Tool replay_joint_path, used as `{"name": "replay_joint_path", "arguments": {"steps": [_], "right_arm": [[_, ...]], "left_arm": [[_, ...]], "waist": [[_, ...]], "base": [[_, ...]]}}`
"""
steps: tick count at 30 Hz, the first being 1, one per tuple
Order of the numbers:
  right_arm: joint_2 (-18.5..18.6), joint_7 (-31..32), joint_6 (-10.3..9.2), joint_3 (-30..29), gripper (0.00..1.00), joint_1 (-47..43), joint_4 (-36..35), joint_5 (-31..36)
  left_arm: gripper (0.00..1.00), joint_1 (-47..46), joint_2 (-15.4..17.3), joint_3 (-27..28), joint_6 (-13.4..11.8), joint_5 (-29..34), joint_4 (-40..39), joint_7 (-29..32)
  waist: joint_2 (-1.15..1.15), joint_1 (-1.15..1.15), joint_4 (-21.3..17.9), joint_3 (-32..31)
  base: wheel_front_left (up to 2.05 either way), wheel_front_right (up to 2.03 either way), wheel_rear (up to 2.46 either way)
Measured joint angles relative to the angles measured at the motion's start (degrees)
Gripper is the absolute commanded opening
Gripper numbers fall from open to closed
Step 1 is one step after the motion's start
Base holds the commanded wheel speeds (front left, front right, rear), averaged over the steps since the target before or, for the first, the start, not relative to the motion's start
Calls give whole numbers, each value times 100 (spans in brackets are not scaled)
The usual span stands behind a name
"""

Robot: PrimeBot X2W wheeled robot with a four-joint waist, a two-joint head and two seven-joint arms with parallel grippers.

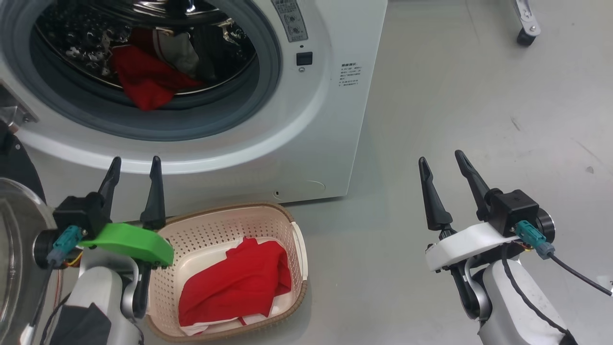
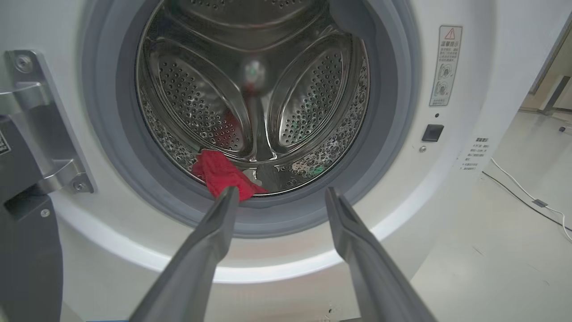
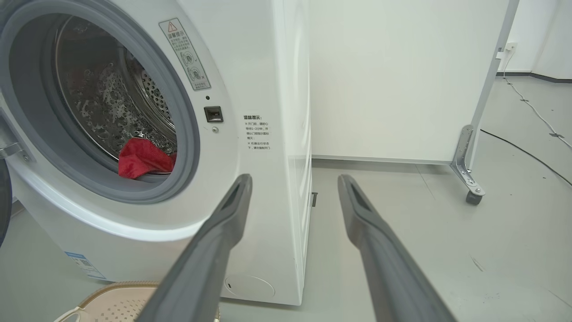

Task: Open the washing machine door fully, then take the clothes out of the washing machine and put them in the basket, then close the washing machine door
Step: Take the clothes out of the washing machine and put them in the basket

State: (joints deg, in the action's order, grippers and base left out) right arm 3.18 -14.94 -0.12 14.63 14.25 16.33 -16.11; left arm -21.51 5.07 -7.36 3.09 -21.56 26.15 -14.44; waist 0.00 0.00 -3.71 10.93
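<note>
A: State of the fingers?
B: Spread apart, holding nothing: left fingers [image 1: 154, 191] and right fingers [image 1: 431, 191] alike.
A: What lies where?
B: One red garment [image 1: 143, 81] lies ahead of the left fingers, inside the big white front-loading washing machine [image 1: 306, 143]. A second red garment [image 1: 239, 282] lies in the small cream perforated plastic basket [image 1: 225, 227], just right of them.

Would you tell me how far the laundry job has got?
Done: black-rimmed glass door open; one red-and-white garment lies in the cream perforated basket. In hand: nothing, left gripper, right gripper open. Left: the red garment in the steel drum, then closing the door.
</note>
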Motion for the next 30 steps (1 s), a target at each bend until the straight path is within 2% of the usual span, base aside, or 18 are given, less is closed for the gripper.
{"name": "replay_joint_path", "arguments": {"steps": [11,17,30], "right_arm": [[-9,0,9,-124,100,-383,107,2],[-18,0,55,-125,100,-591,126,1],[-36,0,56,-127,100,-799,124,1]], "left_arm": [[100,916,-13,8,-229,102,-446,0],[100,1380,-20,-18,-238,100,-571,0],[100,1937,-16,-97,-445,175,-1018,40]], "waist": [[0,0,89,-468],[0,0,114,-681],[0,0,101,-861]], "base": [[0,0,0],[0,0,0],[0,0,0]]}}
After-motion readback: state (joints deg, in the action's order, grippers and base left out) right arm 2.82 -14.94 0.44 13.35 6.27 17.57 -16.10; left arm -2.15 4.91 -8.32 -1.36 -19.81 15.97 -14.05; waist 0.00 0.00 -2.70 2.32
